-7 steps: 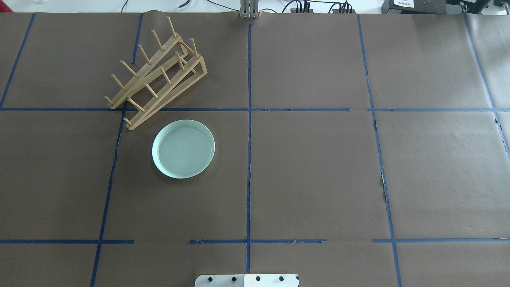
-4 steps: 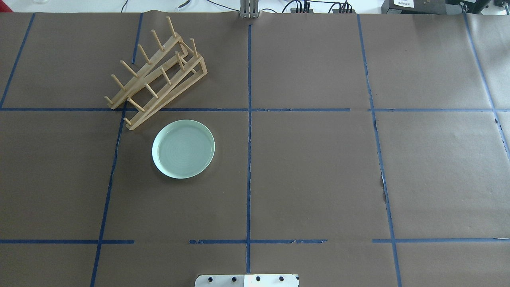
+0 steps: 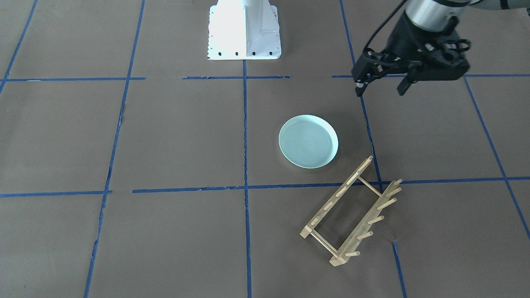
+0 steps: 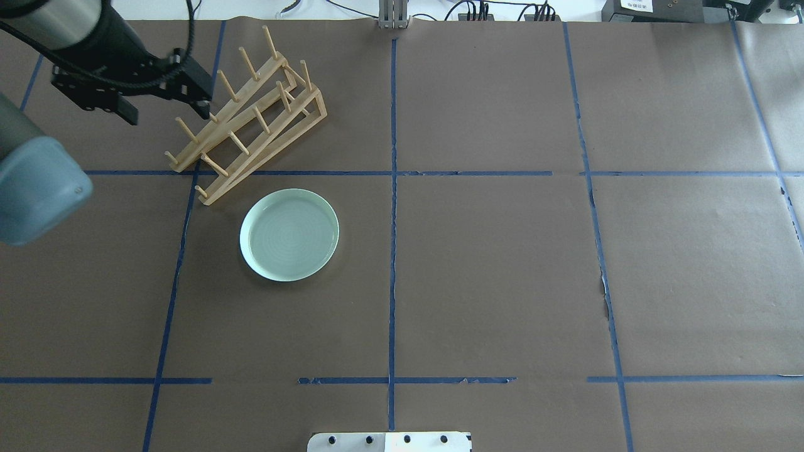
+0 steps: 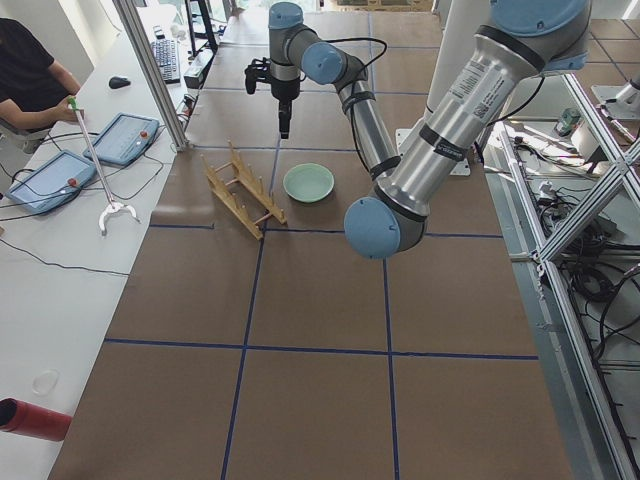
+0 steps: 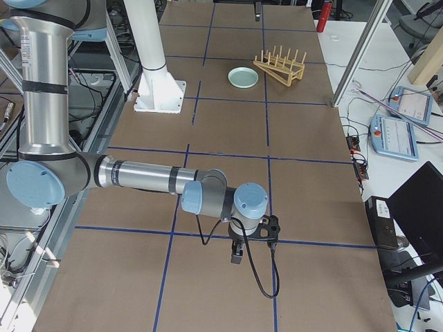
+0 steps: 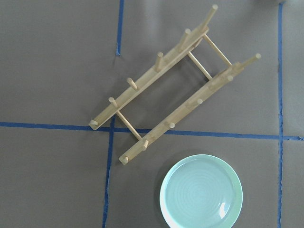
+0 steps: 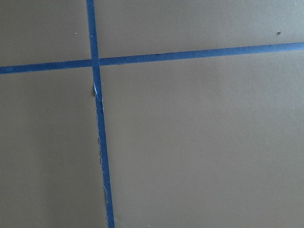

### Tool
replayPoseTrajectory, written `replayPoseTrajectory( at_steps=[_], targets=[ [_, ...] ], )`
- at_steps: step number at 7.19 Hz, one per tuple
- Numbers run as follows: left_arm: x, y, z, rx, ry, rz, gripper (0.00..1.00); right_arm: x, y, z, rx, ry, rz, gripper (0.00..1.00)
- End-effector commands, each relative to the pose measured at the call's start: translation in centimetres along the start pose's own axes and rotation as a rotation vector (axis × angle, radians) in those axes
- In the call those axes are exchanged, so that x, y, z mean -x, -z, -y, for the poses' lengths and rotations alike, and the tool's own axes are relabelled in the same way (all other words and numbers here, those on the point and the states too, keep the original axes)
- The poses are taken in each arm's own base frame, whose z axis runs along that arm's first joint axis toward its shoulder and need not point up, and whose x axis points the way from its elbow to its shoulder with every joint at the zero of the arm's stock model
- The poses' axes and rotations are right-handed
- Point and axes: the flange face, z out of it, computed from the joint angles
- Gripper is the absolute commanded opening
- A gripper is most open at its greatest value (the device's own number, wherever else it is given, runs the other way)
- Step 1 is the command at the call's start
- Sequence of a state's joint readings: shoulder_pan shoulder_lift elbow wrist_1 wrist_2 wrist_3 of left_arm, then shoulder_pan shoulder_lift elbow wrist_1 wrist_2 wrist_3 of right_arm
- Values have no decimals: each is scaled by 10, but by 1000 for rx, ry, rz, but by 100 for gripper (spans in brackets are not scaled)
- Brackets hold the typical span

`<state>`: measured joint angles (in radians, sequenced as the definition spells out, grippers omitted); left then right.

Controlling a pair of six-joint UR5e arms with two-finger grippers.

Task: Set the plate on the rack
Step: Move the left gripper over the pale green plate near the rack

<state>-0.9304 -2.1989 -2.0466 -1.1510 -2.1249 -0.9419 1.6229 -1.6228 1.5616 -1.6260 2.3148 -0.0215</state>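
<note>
The pale mint-green plate (image 4: 289, 234) lies flat on the brown table cover, also in the front view (image 3: 308, 140) and the left wrist view (image 7: 202, 192). The light wooden rack (image 4: 227, 114) stands empty just beyond it at an angle, pegs up, also in the front view (image 3: 337, 195) and the left wrist view (image 7: 152, 78). My left gripper (image 4: 166, 113) hangs open and empty well above the table, near the rack's left end; the front view (image 3: 380, 89) shows it too. My right gripper (image 6: 235, 252) shows only in the exterior right view, far from both things; it is empty, and I cannot tell whether it is open or closed.
The white robot base (image 3: 244, 29) sits at the table's near middle edge. Blue tape lines divide the brown cover (image 4: 502, 270). A side bench with tablets (image 5: 125, 135) and a seated person (image 5: 25, 70) lies past the table's far edge.
My left arm and its open gripper have come into the overhead view at the top left. The plate and the rack have not moved.
</note>
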Motion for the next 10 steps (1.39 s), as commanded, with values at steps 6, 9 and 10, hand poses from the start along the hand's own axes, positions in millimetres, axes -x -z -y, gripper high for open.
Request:
replayPoseTrajectory(
  at_steps=[6, 9, 10],
  targets=[
    [-119, -255, -62, 7, -32, 61, 100, 0, 0, 0, 0, 0, 0, 100],
    [-123, -281, -64, 11, -45, 41, 100, 0, 0, 0, 0, 0, 0, 100],
    [-123, -282, -66, 14, -47, 42, 100, 0, 1, 1, -1, 1, 0, 100]
  ],
)
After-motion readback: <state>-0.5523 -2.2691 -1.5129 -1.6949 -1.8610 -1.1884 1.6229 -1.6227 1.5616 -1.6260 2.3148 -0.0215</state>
